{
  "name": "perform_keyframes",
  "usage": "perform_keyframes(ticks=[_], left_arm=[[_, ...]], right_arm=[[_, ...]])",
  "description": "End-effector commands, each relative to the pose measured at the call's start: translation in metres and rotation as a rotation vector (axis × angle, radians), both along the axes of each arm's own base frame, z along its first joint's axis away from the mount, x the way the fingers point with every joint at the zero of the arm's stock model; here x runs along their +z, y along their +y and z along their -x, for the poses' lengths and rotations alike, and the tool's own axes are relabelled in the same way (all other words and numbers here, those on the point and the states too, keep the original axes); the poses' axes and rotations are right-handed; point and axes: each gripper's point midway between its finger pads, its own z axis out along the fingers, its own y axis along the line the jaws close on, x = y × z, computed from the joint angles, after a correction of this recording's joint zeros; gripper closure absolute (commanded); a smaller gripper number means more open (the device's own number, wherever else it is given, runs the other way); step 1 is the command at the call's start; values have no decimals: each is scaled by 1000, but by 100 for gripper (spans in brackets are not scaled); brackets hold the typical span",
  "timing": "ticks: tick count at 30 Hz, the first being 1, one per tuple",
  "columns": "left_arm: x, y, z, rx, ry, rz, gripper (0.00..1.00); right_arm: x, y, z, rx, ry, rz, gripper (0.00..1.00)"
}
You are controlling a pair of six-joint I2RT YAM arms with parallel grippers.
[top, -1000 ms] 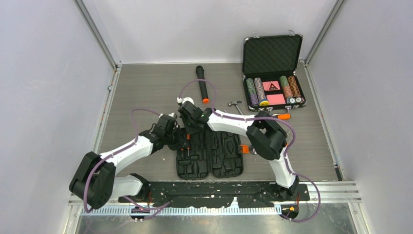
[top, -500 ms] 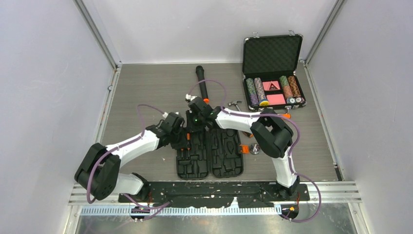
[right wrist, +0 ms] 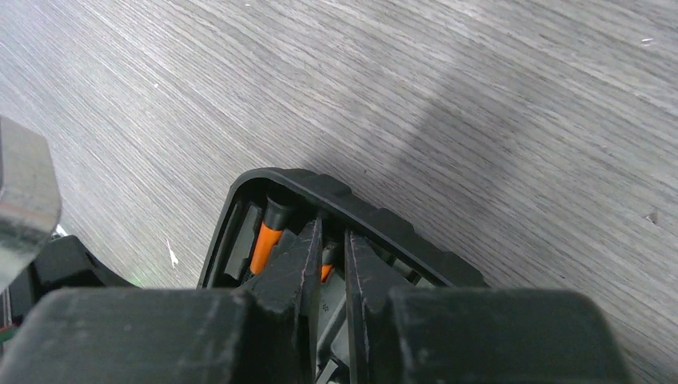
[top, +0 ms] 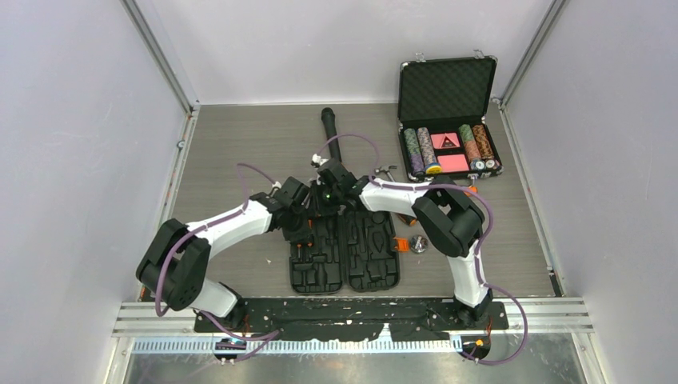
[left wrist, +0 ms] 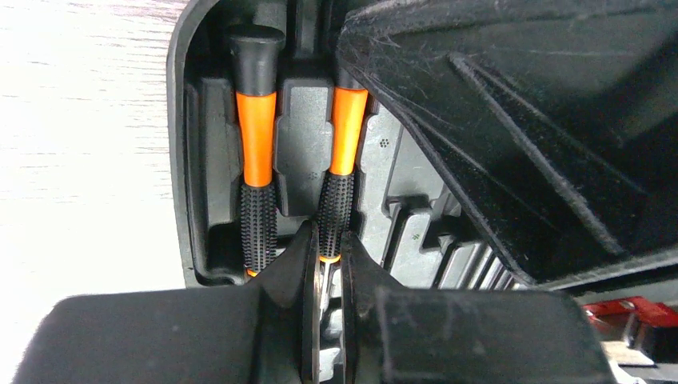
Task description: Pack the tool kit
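Two tools fill the far-left slots of the open tool kit [top: 369, 256], mid-table: outer screwdriver [left wrist: 257, 152] and inner screwdriver [left wrist: 348, 128]. Both arms have just closed on that corner; the left gripper [left wrist: 325, 248] pinches the inner shaft, the right gripper [right wrist: 328, 240] straddles its handle, fingers nearly together, grip unconfirmed. Seating appears underway; the hammer [top: 387, 170] lies outside.
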Motion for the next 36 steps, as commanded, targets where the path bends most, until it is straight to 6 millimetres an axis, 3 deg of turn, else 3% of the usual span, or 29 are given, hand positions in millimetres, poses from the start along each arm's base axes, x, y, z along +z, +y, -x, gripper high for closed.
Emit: perform_keyframes(ticks=[1,6,9,12,16,17,18,21,24,29,36], left_arm=[[-31,28,40,-24,137,-141,90],[-17,29,20,-7,41,-156,75],[-14,28,14,-1,21,-156,73],[-14,33,9,23,-9,-180,70],[-13,40,5,45,-42,-203,67],[-13,43,5,54,-46,-208,66],[-14,46,6,61,-52,-214,66],[-16,55,6,91,-62,-227,66],[-21,68,8,123,-63,-241,65],[-20,83,8,157,-81,-248,63],[-2,92,9,150,-143,-252,50]], right_arm=[[-66,-45,62,92,183,214,88],[20,-15,32,134,27,43,69],[80,-17,11,102,-84,-27,53],[131,-42,-4,31,-202,-46,43],[157,-105,-18,-107,-306,33,38],[147,-126,-19,-141,-310,98,37],[153,-145,-23,-184,-331,116,37],[126,-200,-19,-242,-323,277,37],[106,-235,-15,-260,-304,371,40],[71,-257,-6,-222,-259,490,41],[45,-267,-18,-179,-232,609,41]])
